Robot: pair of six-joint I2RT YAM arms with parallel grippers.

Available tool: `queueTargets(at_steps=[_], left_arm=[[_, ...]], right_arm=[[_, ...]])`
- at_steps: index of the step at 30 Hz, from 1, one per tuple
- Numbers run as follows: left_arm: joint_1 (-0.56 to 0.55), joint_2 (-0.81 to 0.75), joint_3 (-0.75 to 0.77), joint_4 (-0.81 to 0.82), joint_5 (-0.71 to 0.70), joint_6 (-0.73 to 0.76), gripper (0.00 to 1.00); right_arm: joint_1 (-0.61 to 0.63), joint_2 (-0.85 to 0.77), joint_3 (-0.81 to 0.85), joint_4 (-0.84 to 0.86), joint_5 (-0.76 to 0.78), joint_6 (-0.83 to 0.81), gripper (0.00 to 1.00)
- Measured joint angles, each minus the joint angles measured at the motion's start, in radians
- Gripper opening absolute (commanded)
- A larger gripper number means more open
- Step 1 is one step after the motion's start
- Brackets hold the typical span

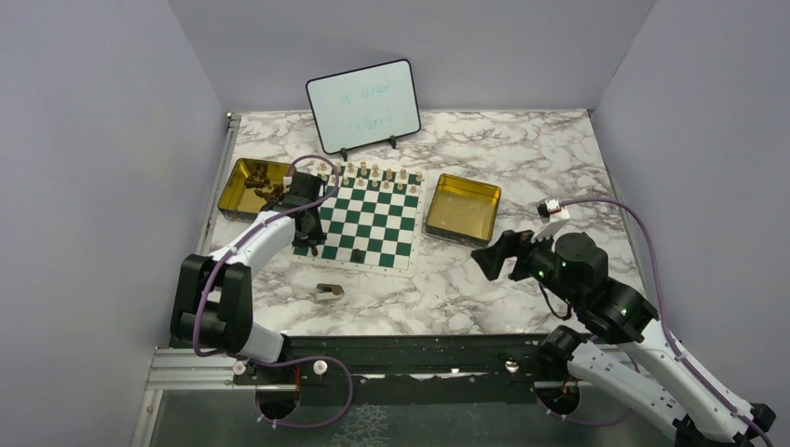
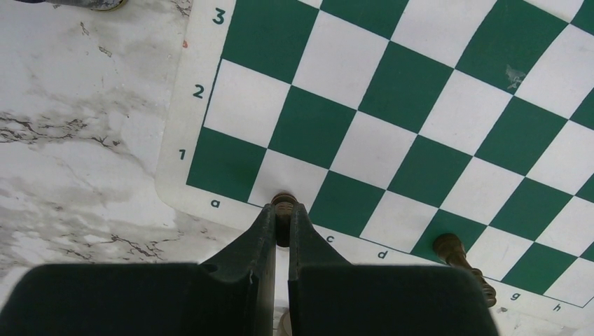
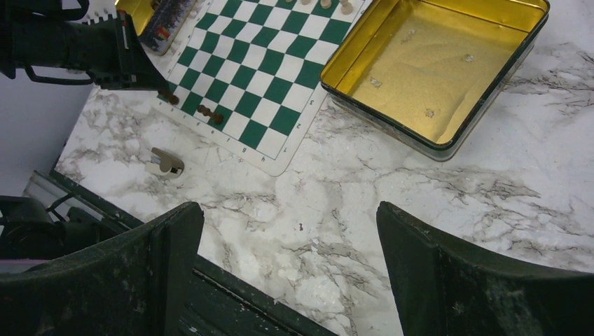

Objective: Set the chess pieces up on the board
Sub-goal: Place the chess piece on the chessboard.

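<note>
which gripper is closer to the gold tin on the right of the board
Right. The right gripper is open, just nearer the robot than the tin; the left gripper is across the board, at its near left corner, shut on a dark chess piece.

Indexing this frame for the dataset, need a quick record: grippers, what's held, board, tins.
left gripper: shut on a dark piece, at the board's near edge by its left corner
right gripper: open, holds nothing, over the table on the near side of the right tin
board: light pieces along far edge; piece, dark, standing at near edge
left tin: dark pieces inside
right tin: no pieces visible
table: small scrap in front of board
</note>
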Motion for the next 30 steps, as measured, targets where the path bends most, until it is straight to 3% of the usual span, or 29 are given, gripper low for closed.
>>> queueTargets(at_steps=[13, 21, 30], left_arm=[[0.000, 0.044, 0.026, 0.010, -0.005, 0.001, 0.08], [0.000, 0.047, 0.026, 0.014, -0.006, 0.008, 0.32], [-0.006, 0.046, 0.026, 0.014, -0.007, 0.010, 0.43]], right_arm=[[0.000, -0.021, 0.000, -0.007, 0.001, 0.000, 1.00], [0.000, -0.035, 0.000, -0.013, 0.003, 0.000, 1.00], [0.000, -0.035, 0.000, -0.013, 0.011, 0.000, 1.00]])
